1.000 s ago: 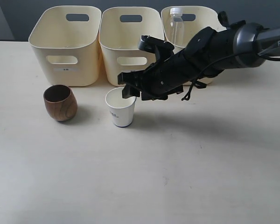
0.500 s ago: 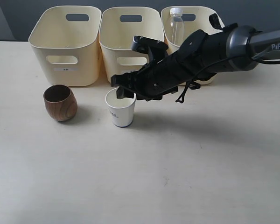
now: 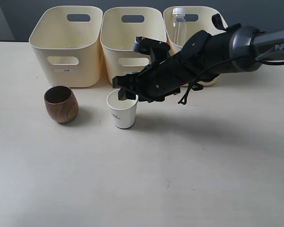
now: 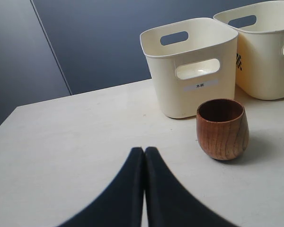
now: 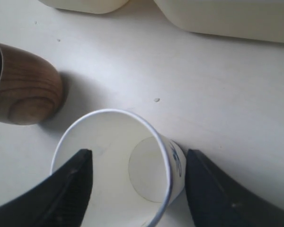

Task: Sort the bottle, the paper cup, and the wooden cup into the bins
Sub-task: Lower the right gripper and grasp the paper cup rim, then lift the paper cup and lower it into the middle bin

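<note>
The white paper cup (image 3: 122,112) stands upright on the table in front of the middle bin (image 3: 128,45). My right gripper (image 3: 127,93) is open at its rim; in the right wrist view one finger (image 5: 71,189) is over the cup's (image 5: 113,165) inside and the other finger (image 5: 217,198) is outside its wall. The wooden cup (image 3: 61,104) stands upright to the left, before the left bin (image 3: 66,47). The bottle (image 3: 178,26) stands inside the right bin (image 3: 203,19). My left gripper (image 4: 144,150) is shut and empty, short of the wooden cup (image 4: 222,128).
The three cream bins line the back of the table against a dark wall. My right arm (image 3: 213,49) stretches in front of the middle and right bins. The pale tabletop (image 3: 156,179) spreads toward the front.
My right gripper moved slightly left at the paper cup's rim, then held still. The cups, the bottle and the bins have not moved.
</note>
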{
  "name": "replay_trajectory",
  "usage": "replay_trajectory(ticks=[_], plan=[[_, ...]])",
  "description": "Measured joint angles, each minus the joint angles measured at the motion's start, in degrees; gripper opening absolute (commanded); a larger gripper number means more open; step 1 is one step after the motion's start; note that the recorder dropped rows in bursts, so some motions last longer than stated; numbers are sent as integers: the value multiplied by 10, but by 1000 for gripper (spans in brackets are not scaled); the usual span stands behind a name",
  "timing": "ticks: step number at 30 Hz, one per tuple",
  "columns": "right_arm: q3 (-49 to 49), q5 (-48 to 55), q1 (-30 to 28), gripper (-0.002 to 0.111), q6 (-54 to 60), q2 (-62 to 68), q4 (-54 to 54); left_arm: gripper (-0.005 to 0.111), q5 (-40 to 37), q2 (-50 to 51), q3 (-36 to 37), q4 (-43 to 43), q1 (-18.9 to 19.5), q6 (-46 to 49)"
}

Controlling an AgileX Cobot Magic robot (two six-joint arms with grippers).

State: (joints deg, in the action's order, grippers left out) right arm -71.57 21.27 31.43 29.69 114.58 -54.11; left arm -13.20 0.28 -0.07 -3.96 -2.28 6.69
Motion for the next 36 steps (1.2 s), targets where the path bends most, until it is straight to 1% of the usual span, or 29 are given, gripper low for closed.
replay_trajectory(ticks=[36], plan=[[0,3,0,55,-1,12,15,0,0,0,0,0,0,0]])
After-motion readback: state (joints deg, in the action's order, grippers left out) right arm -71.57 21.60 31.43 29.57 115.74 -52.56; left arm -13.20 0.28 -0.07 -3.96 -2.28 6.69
